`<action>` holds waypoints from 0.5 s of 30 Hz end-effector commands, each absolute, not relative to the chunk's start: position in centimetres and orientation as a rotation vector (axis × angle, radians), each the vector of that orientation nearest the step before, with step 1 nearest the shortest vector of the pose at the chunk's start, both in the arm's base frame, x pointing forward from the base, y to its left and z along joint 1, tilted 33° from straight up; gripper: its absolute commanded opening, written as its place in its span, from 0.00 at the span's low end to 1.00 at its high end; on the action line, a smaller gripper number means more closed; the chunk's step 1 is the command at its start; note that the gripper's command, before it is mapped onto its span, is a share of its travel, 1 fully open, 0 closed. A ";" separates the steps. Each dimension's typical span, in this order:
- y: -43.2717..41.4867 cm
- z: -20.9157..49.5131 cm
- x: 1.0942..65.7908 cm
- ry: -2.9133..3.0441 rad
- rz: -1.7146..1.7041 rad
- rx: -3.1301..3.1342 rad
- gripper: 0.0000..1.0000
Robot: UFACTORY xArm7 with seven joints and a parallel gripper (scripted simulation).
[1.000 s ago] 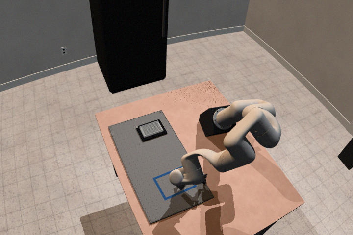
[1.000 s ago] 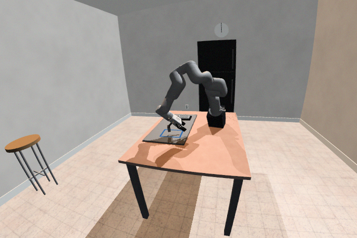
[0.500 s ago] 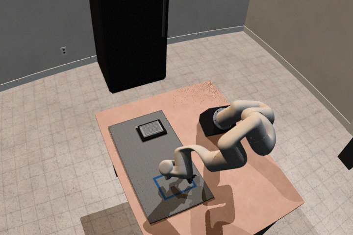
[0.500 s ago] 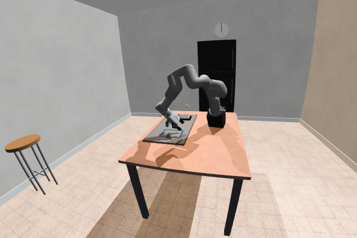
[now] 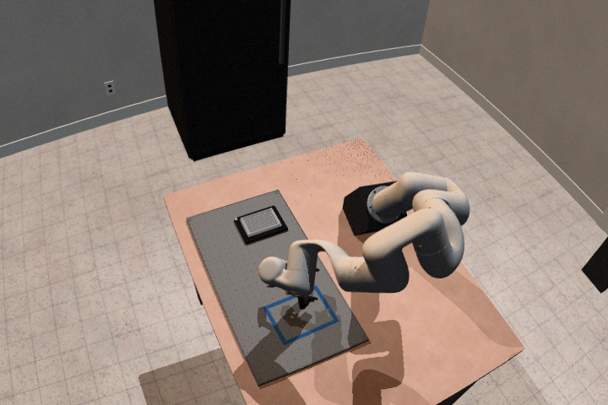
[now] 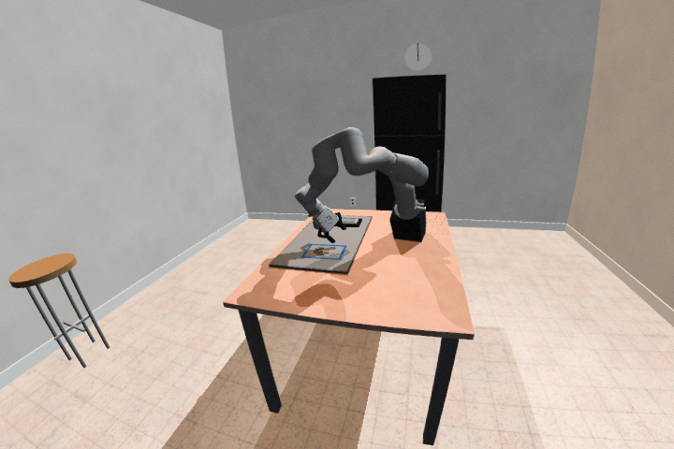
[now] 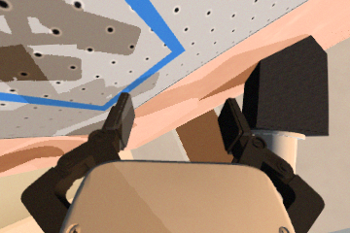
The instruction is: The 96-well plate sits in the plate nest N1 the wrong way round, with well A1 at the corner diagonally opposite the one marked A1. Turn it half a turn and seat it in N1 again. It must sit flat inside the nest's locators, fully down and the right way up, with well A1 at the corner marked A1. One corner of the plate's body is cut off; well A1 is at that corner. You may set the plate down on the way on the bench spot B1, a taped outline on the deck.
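The arm [image 5: 409,224] folds back on itself from its base, then reaches out low with the wrist bent downward. The gripper [image 5: 307,301] hangs tilted, its dark fingers spread fully apart with nothing between them

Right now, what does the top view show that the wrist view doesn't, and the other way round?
Only the top view shows the plate in its nest, the whole arm and the black cabinet. Only the wrist view shows the open gripper up close, its fingers spread with nothing between them. Both show the blue outline, the grey deck and the arm's black base.
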State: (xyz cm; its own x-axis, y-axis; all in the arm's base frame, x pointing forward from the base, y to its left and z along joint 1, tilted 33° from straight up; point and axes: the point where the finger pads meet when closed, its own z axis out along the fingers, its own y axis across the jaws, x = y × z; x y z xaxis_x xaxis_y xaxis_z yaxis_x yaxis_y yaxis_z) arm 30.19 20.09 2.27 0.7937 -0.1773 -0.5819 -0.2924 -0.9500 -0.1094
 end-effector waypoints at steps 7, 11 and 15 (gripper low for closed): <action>17.3 0.6 33.1 0.852 0.879 -2.693 1.00; 16.6 0.2 33.7 0.947 0.880 -2.663 1.00; 15.9 -0.2 34.3 1.078 0.880 -2.617 1.00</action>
